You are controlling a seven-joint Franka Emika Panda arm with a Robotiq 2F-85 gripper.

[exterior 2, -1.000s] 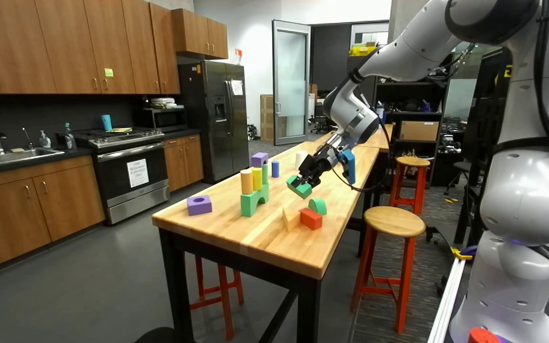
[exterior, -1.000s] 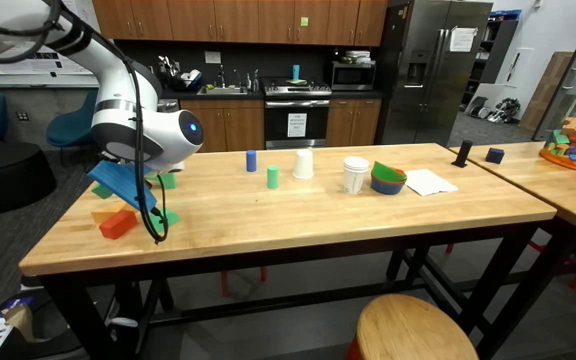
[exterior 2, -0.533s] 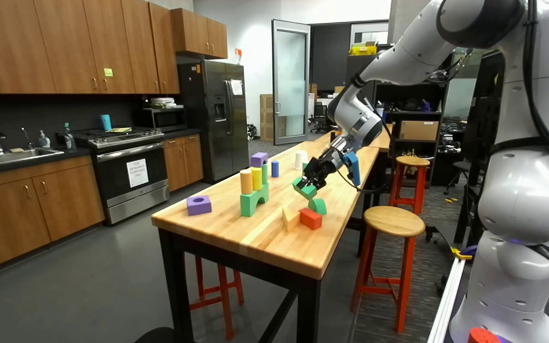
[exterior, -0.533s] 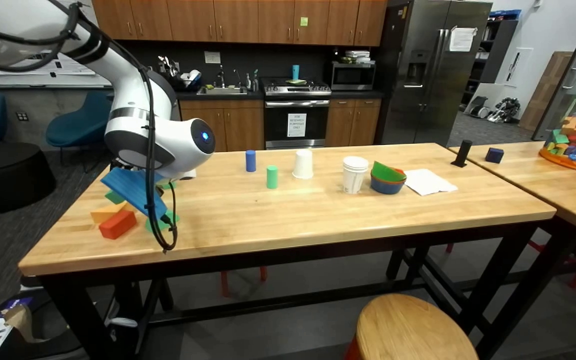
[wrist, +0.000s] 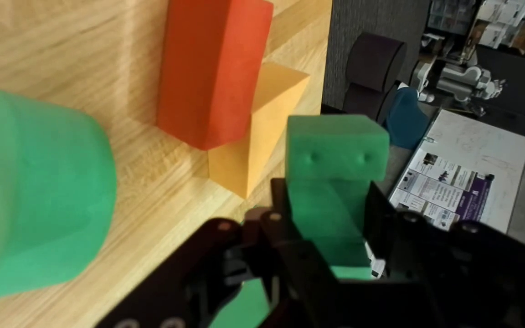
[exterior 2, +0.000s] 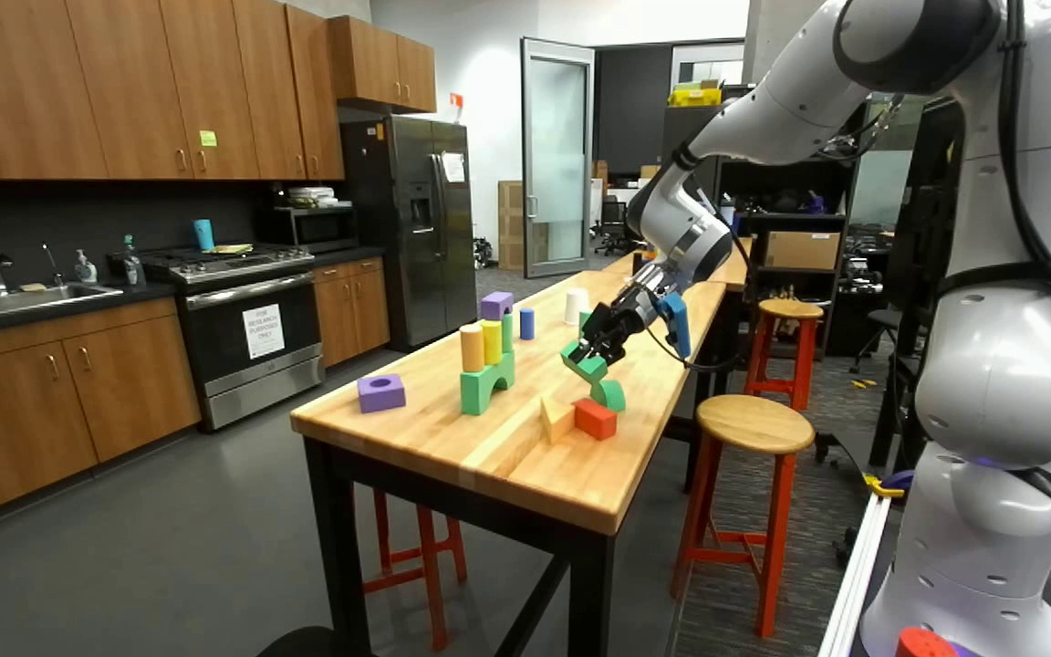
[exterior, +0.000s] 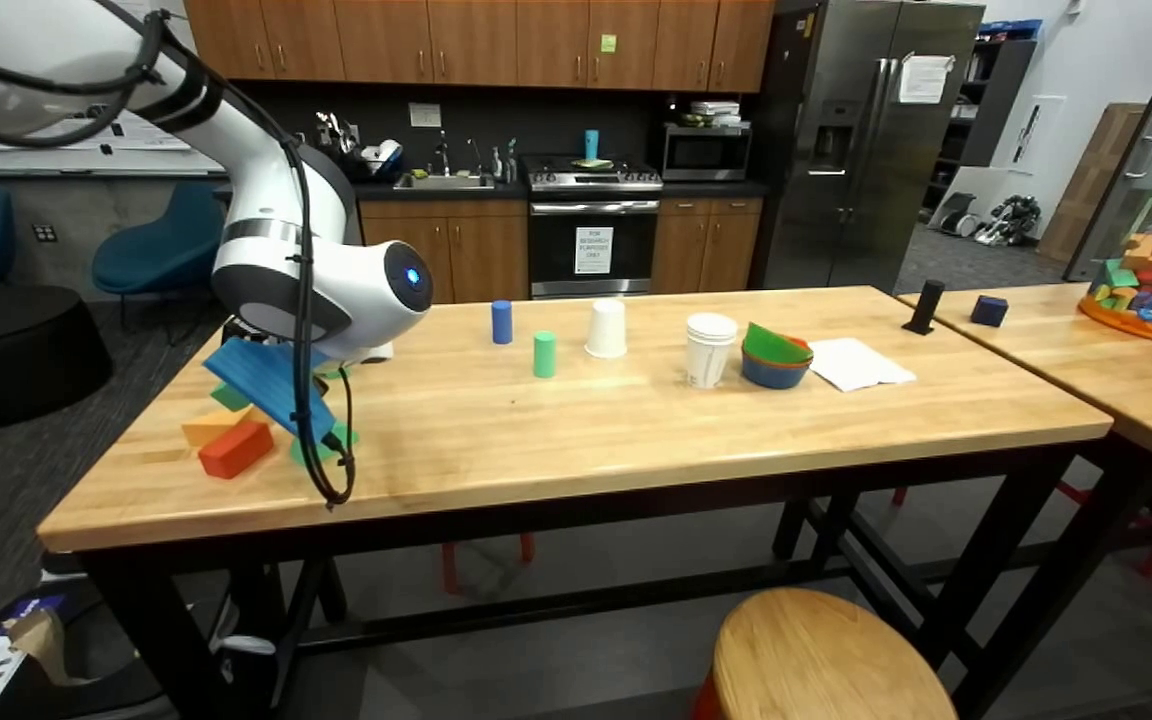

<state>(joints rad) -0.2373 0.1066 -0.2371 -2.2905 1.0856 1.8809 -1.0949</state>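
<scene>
My gripper (wrist: 326, 193) is shut on a green block (wrist: 337, 148), one finger on each side of it. In an exterior view the gripper (exterior 2: 591, 347) holds the tilted green block (exterior 2: 587, 368) above the table. In an exterior view the arm and a blue wrist part hide the fingers. Near it on the table are a green half-round block (wrist: 53, 191), a red block (wrist: 208, 77) and an orange triangular block (wrist: 249, 150). The red block (exterior 2: 595, 419) touches or nearly touches the orange one (exterior 2: 556, 420). I cannot tell whether the held block touches the half-round block (exterior 2: 609, 394).
A tower on a green arch (exterior 2: 487, 385) carries orange, yellow and green cylinders and a purple arch (exterior 2: 496, 305). A purple block (exterior 2: 381, 394) lies near the edge. Farther along are a blue cylinder (exterior: 502, 322), green cylinder (exterior: 544, 355), cups (exterior: 709, 350) and bowls (exterior: 776, 372).
The arm has moved a little right and down in one exterior view, carrying the green block closer to the half-round block. It has hardly moved over the last half second.
</scene>
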